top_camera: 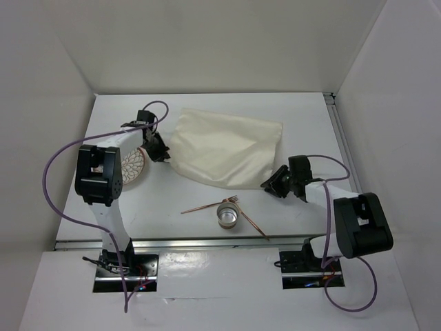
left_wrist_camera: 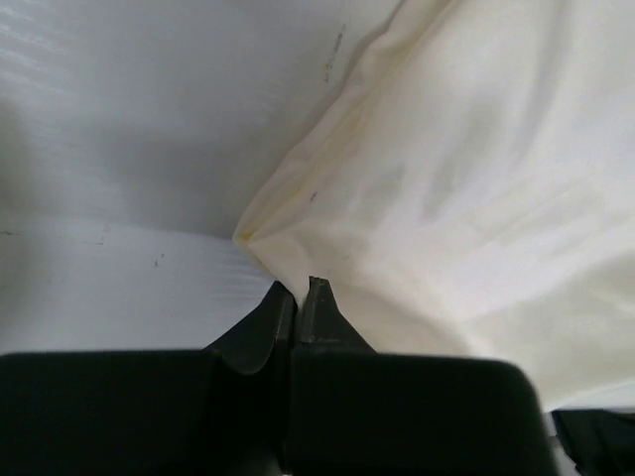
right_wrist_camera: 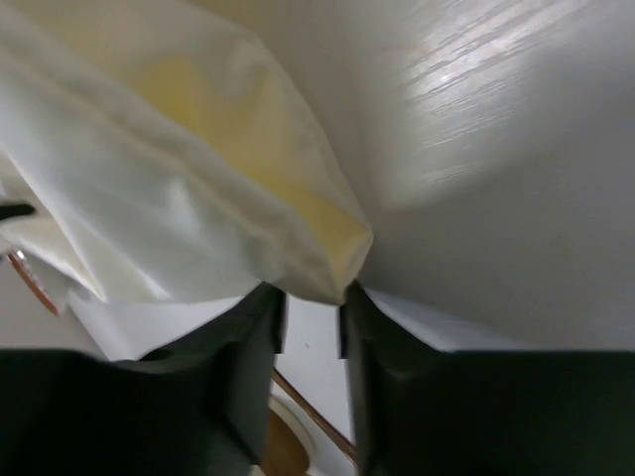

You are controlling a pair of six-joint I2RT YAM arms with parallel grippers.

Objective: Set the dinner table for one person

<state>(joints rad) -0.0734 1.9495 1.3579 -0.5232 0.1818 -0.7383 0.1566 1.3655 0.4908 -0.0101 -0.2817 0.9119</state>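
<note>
A cream fabric cloth lies rumpled on the white dinner table. My left gripper is at the cloth's left corner. In the left wrist view the left gripper has its jaws pressed together on the edge of the cloth. My right gripper is at the cloth's near right corner. In the right wrist view the right gripper has a gap between its jaws, and the corner of the cloth hangs at their tips without being pinched.
A patterned plate lies under my left arm. A metal cup stands near the front edge, with a copper fork at its left and another copper utensil at its right. White walls enclose the table.
</note>
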